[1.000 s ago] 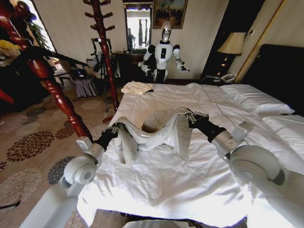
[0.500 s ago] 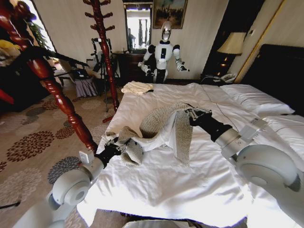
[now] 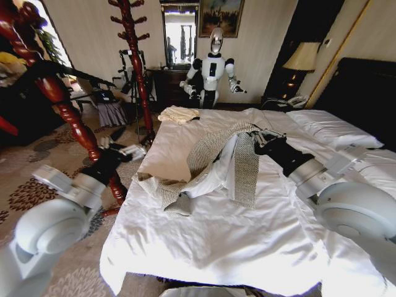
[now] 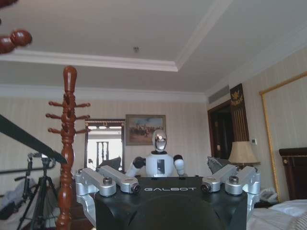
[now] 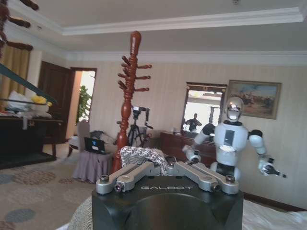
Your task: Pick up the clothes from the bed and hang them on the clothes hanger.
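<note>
The grey-beige herringbone clothes [image 3: 207, 162] lie half on the white bed [image 3: 235, 241], white lining showing. One shoulder is lifted by my right gripper [image 3: 260, 137], which is shut on the fabric. In the right wrist view the fingers [image 5: 165, 168] pinch a fold of the tweed [image 5: 141, 154]. My left gripper [image 3: 127, 143] hangs open past the bed's left edge, beside the near wooden post, and holds nothing. The left wrist view shows it [image 4: 170, 184] spread wide. A slim black clothes hanger [image 3: 74, 74] juts from the near post at the upper left.
A red-brown coat stand [image 3: 137, 68] rises at the bed's far left corner, and a nearer post [image 3: 68, 111] stands close to my left arm. A folded cream cloth [image 3: 178, 114] lies on the far corner. Another robot [image 3: 213, 68] stands beyond the bed. Pillows [image 3: 334, 130] are at the right.
My left gripper has let go of the jacket and swung left, off the bed toward the near post. The jacket's left side has dropped onto the duvet. The right gripper still holds its side.
</note>
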Controlling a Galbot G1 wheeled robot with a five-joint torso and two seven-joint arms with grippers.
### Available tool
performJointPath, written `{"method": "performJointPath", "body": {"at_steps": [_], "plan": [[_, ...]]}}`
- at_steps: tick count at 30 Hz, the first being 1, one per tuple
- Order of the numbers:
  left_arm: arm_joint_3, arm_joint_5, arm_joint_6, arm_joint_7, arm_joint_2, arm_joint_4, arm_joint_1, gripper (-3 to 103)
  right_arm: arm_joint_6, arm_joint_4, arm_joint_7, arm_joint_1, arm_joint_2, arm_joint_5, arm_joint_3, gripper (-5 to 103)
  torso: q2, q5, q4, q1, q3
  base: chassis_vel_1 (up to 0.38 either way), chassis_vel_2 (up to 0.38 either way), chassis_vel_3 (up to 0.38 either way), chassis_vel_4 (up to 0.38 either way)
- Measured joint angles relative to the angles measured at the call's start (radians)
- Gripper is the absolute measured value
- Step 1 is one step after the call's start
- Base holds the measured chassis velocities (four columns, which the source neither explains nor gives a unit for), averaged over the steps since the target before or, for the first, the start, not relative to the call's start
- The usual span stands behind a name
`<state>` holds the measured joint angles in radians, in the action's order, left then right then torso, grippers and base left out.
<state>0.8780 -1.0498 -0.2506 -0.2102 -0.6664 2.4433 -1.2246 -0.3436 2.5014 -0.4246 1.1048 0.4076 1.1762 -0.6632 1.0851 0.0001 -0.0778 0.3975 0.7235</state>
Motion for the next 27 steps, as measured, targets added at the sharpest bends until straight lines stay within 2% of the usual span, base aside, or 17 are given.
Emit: {"method": "performJointPath", "body": {"at_steps": [2,3,5,7,9,12,13,16,18,20,22,23,24,27], "plan": [[0.089,-0.051,0.008,0.025,0.032,-0.027,0.003,100,-0.026,0.000,-0.026,0.003,0.004,-0.009,-0.002,1,0.000,-0.0003,-0.0002,0.000,0.000,0.000,0.000,0.000,0.000],[0.089,-0.051,0.008,0.025,0.032,-0.027,0.003,100,-0.026,0.000,-0.026,0.003,0.004,-0.009,-0.002,1,0.000,-0.0003,-0.0002,0.000,0.000,0.000,0.000,0.000,0.000],[0.187,-0.145,0.011,0.039,0.068,-0.062,0.016,100,-0.033,0.000,-0.031,0.007,0.014,-0.021,0.001,1,0.000,-0.0004,0.0001,0.000,0.000,0.000,0.000,0.000,0.000],[0.243,-0.203,0.010,0.046,0.100,-0.102,0.041,100,-0.033,-0.001,-0.029,0.012,0.026,-0.035,0.008,1,0.000,0.0000,0.0001,0.000,0.000,0.000,0.000,0.000,0.000],[0.261,-0.222,0.008,0.048,0.118,-0.131,0.058,100,-0.033,-0.001,-0.027,0.014,0.033,-0.040,0.012,1,0.000,0.0001,-0.0001,0.000,0.000,0.000,0.000,0.000,0.000],[0.303,-0.253,-0.015,0.061,0.183,-0.240,0.103,100,-0.031,-0.001,-0.017,0.018,0.051,-0.057,0.023,1,0.000,-0.0003,-0.0002,0.000,0.000,0.000,0.000,0.000,0.000],[0.303,-0.253,-0.015,0.061,0.183,-0.240,0.103,100,-0.031,-0.001,-0.017,0.018,0.051,-0.057,0.023,1,0.000,-0.0003,-0.0002,0.000,0.000,0.000,0.000,0.000,0.000],[0.344,-0.306,-0.027,0.080,0.244,-0.336,0.112,100,-0.029,-0.001,-0.007,0.019,0.060,-0.075,0.029,1,0.000,-0.0001,0.0000,0.000,0.000,0.000,0.000,0.000,0.000],[0.352,-0.337,-0.047,0.101,0.302,-0.422,0.132,100,-0.026,-0.001,0.000,0.025,0.069,-0.094,0.031,1,0.000,-0.0004,0.0001,0.000,0.000,0.000,0.000,0.000,0.000],[0.348,-0.348,-0.054,0.107,0.319,-0.445,0.144,100,-0.026,-0.001,0.002,0.028,0.071,-0.099,0.031,1,0.000,-0.0005,0.0000,0.000,0.000,0.000,0.000,0.000,0.000],[0.319,-0.383,-0.065,0.109,0.353,-0.498,0.180,100,-0.025,-0.001,0.006,0.034,0.076,-0.108,0.031,1,0.000,0.0001,0.0000,0.000,0.000,0.000,0.000,0.000,0.000],[0.267,-0.403,-0.080,0.091,0.376,-0.545,0.226,100,-0.021,-0.002,0.011,0.040,0.078,-0.112,0.031,1,0.000,0.0002,-0.0002,0.000,0.000,0.000,0.000,0.000,0.000],[0.267,-0.403,-0.080,0.091,0.376,-0.545,0.226,100,-0.021,-0.002,0.011,0.040,0.078,-0.112,0.031,1,0.000,0.0002,-0.0002,0.000,0.000,0.000,0.000,0.000,0.000],[0.221,-0.426,-0.149,0.077,0.410,-0.610,0.265,100,-0.012,-0.002,0.022,0.051,0.082,-0.119,0.031,1,0.000,-0.0003,-0.0005,0.000,0.000,0.000,0.000,0.000,0.000]]}}
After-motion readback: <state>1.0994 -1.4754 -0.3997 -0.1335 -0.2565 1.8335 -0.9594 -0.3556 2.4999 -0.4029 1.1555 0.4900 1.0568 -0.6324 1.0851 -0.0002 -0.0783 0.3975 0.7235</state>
